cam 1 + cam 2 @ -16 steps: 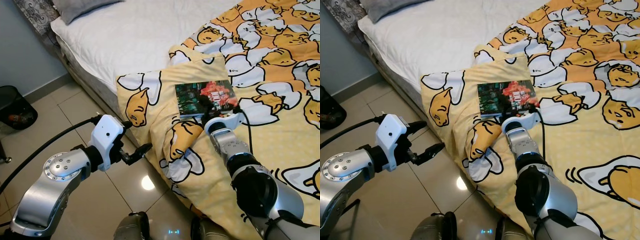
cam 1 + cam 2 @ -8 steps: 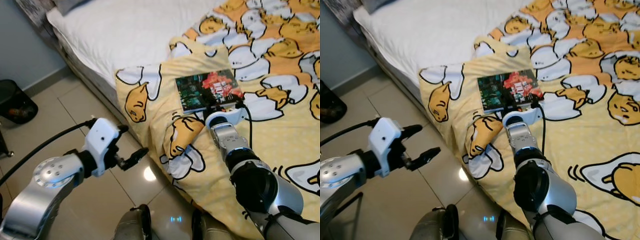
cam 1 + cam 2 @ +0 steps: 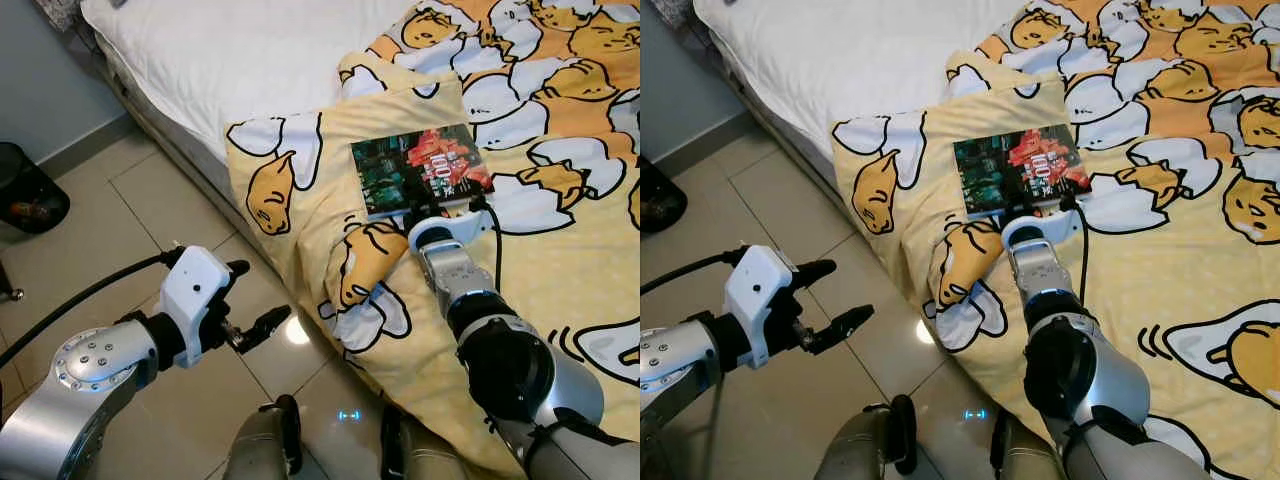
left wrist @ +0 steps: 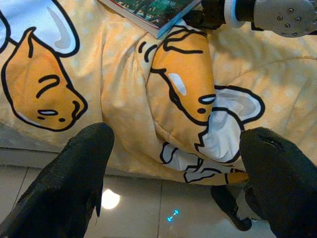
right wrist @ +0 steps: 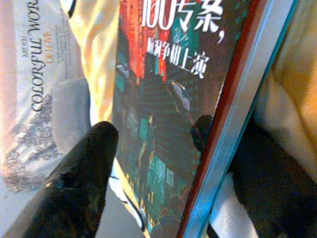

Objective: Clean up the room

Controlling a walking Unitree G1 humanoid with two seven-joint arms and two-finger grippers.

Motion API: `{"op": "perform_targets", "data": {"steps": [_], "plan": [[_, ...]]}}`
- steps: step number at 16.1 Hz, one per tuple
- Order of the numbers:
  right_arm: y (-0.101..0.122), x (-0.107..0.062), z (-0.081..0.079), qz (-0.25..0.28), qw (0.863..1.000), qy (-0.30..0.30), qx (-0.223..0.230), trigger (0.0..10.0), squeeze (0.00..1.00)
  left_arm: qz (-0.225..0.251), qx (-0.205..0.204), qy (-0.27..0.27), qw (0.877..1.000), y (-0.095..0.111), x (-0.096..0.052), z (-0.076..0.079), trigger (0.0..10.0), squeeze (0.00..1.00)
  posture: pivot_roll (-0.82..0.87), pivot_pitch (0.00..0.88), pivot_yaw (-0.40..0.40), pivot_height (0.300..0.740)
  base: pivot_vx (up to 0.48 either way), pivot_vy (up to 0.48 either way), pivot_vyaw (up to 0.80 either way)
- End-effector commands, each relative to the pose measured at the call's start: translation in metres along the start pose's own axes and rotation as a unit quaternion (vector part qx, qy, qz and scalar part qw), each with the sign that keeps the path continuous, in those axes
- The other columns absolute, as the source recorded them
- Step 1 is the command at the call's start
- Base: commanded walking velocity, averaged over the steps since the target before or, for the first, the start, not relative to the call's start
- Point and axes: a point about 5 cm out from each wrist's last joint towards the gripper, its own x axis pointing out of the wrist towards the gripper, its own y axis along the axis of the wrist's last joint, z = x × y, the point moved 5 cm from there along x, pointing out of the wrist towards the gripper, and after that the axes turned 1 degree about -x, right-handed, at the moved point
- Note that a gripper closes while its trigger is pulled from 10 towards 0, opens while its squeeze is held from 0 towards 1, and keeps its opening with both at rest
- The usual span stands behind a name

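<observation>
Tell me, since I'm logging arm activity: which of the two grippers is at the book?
The right gripper, at the book's near edge on the quilt; the left gripper hangs open over floor.

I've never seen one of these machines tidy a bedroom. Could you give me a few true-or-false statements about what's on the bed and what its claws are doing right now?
1. A book lies on the yellow cartoon-print blanket. True.
2. The right claw is at the book's near edge. True.
3. The left claw holds the book. False: it is open over the tiled floor, holding nothing.
4. The blanket covers the whole bed. False: bare white mattress shows beside it.
5. A dark bin stands on the floor. True.
</observation>
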Motion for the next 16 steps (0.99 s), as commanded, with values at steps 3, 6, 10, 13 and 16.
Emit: {"op": "perform_targets", "data": {"steps": [3,6,10,13,16], "plan": [[-0.004,0.002,-0.007,0.001,1.000,0.015,0.026,0.0,0.00,0.003,0.001,0.010,1.000,0.003,-0.002,-0.003,10.0,0.67,0.21,0.293,0.090,0.740,0.000,0.000,0.00],[0.000,0.004,-0.013,0.003,0.999,0.024,0.023,0.0,0.00,0.006,0.003,0.012,1.000,0.004,0.001,-0.004,10.0,0.67,0.20,0.283,0.083,0.740,0.000,0.000,0.00],[0.002,0.004,-0.015,0.006,0.999,0.029,0.021,0.0,0.00,0.009,0.002,0.014,1.000,0.003,0.004,-0.004,10.0,0.67,0.19,0.266,0.075,0.740,0.000,0.000,0.00],[0.004,0.004,-0.014,0.005,0.999,0.029,0.015,0.0,0.00,0.013,0.004,0.014,1.000,0.004,0.007,-0.004,10.0,0.67,0.18,0.250,0.071,0.740,0.000,0.000,0.00],[0.004,0.003,-0.012,0.000,1.000,0.024,-0.001,0.0,0.00,0.021,0.004,0.015,1.000,0.006,0.014,-0.006,10.0,0.67,0.16,0.226,0.064,0.740,0.000,0.000,0.00]]}}
